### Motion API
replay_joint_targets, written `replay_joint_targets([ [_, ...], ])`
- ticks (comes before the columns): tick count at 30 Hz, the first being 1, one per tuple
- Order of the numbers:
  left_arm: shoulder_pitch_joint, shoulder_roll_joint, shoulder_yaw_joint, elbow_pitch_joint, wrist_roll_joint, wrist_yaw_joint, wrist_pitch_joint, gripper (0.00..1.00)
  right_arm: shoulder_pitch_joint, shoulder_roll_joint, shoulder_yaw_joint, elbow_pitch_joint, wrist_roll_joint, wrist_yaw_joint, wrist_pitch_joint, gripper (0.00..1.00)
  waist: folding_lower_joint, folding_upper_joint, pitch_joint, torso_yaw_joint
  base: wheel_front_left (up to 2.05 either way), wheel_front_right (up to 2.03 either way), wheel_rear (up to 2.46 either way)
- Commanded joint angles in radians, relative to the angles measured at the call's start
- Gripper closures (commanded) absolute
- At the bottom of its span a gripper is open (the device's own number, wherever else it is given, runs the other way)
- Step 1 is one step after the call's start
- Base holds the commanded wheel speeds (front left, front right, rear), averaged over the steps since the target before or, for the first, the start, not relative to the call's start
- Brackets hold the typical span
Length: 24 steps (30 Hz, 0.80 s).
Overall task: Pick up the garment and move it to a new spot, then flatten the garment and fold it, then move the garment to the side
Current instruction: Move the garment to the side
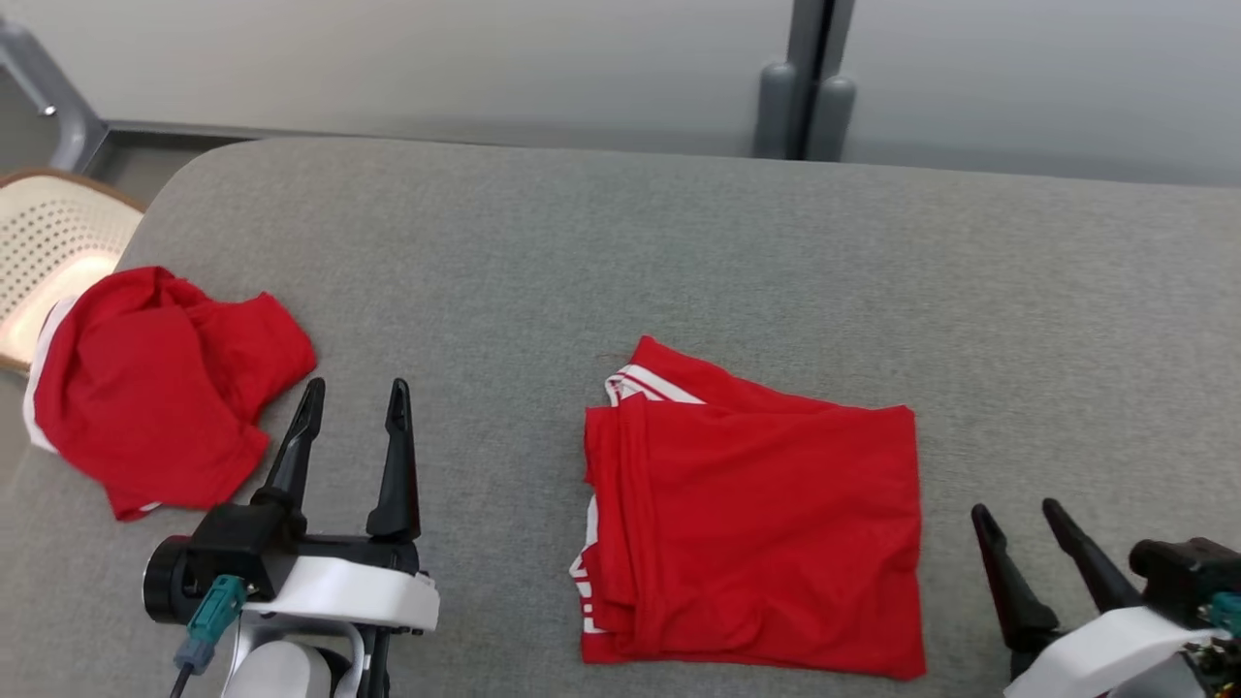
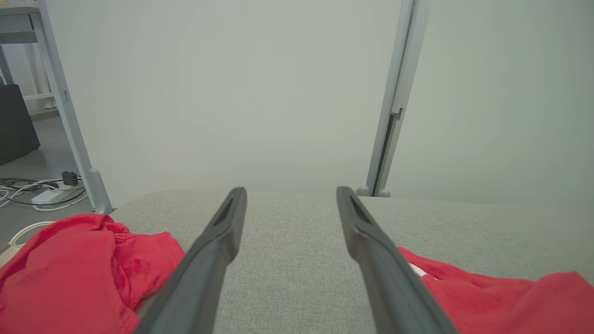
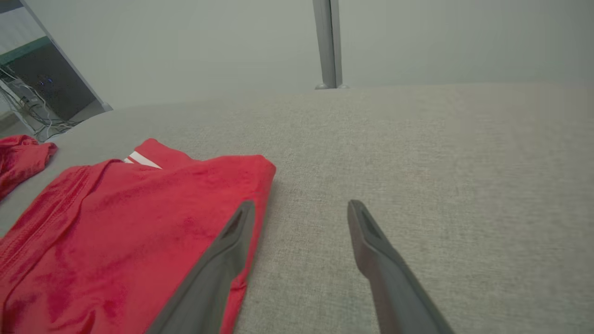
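Observation:
A red garment (image 1: 766,533) with white trim lies folded into a neat rectangle on the grey cushion (image 1: 679,252), near its front middle. It shows also in the left wrist view (image 2: 506,297) and the right wrist view (image 3: 116,232). A second red garment (image 1: 155,388) lies crumpled at the cushion's left end, seen too at the lower left of the left wrist view (image 2: 69,273). My left gripper (image 1: 355,388) hovers open between the two garments, touching neither, its fingers (image 2: 291,191) empty. My right gripper (image 1: 1016,509) is open just right of the folded garment, with nothing between its fingers (image 3: 301,204).
A perforated pale basket (image 1: 48,252) stands off the cushion's left edge, behind the crumpled garment. Grey partition posts (image 1: 805,97) rise behind the cushion. Cables and a power strip (image 2: 41,195) lie on the floor at the left. Bare cushion stretches to the back and right.

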Motion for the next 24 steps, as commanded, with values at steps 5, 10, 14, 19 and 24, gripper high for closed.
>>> replay_joint_targets([
  [5,-0.038,-0.023,0.004,-0.039,0.018,-0.015,-0.006,0.0,-0.055,0.013,0.055,0.14,0.036,0.0,0.021,0.0,0.0,0.0,0.064,0.091,0.0,0.0,0.0],
  [10,-0.035,-0.035,0.013,-0.059,0.023,-0.021,-0.006,0.0,-0.074,0.01,0.078,0.201,0.042,0.0,0.026,0.62,0.0,0.0,0.069,0.106,0.0,0.0,0.0],
  [14,-0.025,-0.039,0.025,-0.067,0.033,-0.023,-0.006,0.0,-0.088,-0.004,0.095,0.201,0.042,0.0,0.022,1.0,0.0,0.0,0.07,0.101,0.0,0.0,0.0],
  [19,-0.015,-0.043,0.033,-0.073,0.051,-0.029,-0.006,0.0,-0.104,-0.035,0.108,0.162,0.036,-0.001,0.013,1.0,0.0,0.0,0.077,0.056,0.0,0.0,0.0],
  [24,-0.025,-0.044,0.04,-0.084,0.075,-0.036,-0.005,0.0,-0.13,-0.077,0.123,0.135,0.044,-0.001,0.014,1.0,0.0,0.0,0.098,-0.046,0.0,0.0,0.0],
])
